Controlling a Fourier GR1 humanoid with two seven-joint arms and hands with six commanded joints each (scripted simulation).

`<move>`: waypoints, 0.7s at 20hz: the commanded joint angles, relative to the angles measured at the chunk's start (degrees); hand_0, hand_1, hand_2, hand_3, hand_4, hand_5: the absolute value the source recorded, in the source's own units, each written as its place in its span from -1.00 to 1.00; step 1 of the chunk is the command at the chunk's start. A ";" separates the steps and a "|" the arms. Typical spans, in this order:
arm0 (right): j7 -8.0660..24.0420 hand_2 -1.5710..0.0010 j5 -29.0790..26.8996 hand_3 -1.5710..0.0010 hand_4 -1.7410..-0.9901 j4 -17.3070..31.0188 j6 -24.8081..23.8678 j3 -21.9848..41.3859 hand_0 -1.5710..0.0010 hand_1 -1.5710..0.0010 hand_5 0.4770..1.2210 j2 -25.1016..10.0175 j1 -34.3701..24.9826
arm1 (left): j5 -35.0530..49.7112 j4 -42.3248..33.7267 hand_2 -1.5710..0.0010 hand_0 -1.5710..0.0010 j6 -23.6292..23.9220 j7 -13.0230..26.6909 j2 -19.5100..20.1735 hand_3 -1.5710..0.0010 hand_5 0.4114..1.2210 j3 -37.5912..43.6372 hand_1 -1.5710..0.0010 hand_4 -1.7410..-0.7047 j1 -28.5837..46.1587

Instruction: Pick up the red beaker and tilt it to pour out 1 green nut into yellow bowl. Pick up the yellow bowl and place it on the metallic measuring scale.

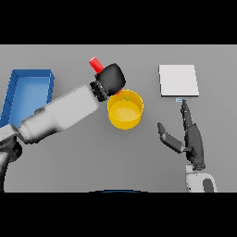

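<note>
The red beaker [96,64] is held above the far left rim of the yellow bowl [125,110], and only its upper end and a bit of its lower end show past the left hand [111,78], whose dark fingers are curled round the rest of it. The beaker is tilted, with the lower end toward the bowl, which suits pouring: anything sliding out would drop inside the rim rather than on the table [74,157]. A small green speck, likely the green nut [126,98], sits just inside the bowl's far wall, so the pour appears to be made or nearly so; whether more nuts remain in the beaker cannot be seen.

The left arm reaches in from the lower left, crossing in front of the blue bin [25,92], which stands well apart from the bowl at the left edge. The metallic measuring scale [178,80], a pale square plate, lies to the right of the bowl and a little farther back, bare on top, ready to receive it. The right hand [190,136] rests near the scale's near edge, fingers straight and thumb spread, holding nothing. It seems placed there to take the bowl next.
</note>
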 commanded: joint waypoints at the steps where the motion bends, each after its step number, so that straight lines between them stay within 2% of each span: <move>1: 0.08 1.00 0.40 1.00 0.24 0.26 -0.37 0.02 1.00 1.00 -0.67 0.09 -0.17 | -0.39 -0.12 -1.00 -1.00 -0.44 -0.30 -0.23 -0.98 1.00 -0.76 -1.00 -1.00 -0.81; 3: 0.03 1.00 1.15 1.00 0.25 0.23 -0.51 0.48 1.00 1.00 -0.70 0.15 0.18 | -1.48 1.31 -1.00 -1.00 -0.49 0.06 -0.76 -0.99 1.00 -2.35 -1.00 -0.99 -2.28; 6: 0.12 1.00 2.33 1.00 0.34 -0.51 -1.33 0.30 1.00 1.00 -0.72 -0.54 -0.09 | -2.67 3.27 -1.00 -1.00 -2.81 -2.03 -1.08 -0.99 1.00 -5.34 -1.00 -0.99 -5.38; 7: 0.68 1.00 2.05 1.00 0.37 -0.13 -1.30 -0.04 1.00 1.00 -0.72 -0.65 -0.55 | -3.25 3.96 -1.00 -1.00 -2.06 -1.70 -1.77 -1.00 1.00 -6.23 -1.00 -0.99 -5.70; 10: 0.22 1.00 2.05 1.00 0.43 -0.08 -1.35 -0.09 1.00 1.00 -0.69 -0.72 -0.66 | -4.72 5.06 -1.00 -1.00 -1.57 -4.18 -2.02 -1.00 1.00 -9.46 -1.00 -0.99 -7.84; 12: -1.18 1.00 2.65 1.00 0.42 -0.16 -1.40 0.58 1.00 1.00 -0.69 -0.46 -0.19 | -5.57 5.68 -1.00 -1.00 -0.77 -5.25 -2.21 -1.00 1.00 -11.35 -1.00 -0.99 -8.84; 14: 0.23 1.00 3.45 1.00 0.41 -0.09 -1.74 1.02 1.00 1.00 -0.69 -0.06 -0.33 | -6.06 5.02 -1.00 -1.00 -0.61 -5.99 -1.68 -1.00 1.00 -12.79 -1.00 -0.99 -9.71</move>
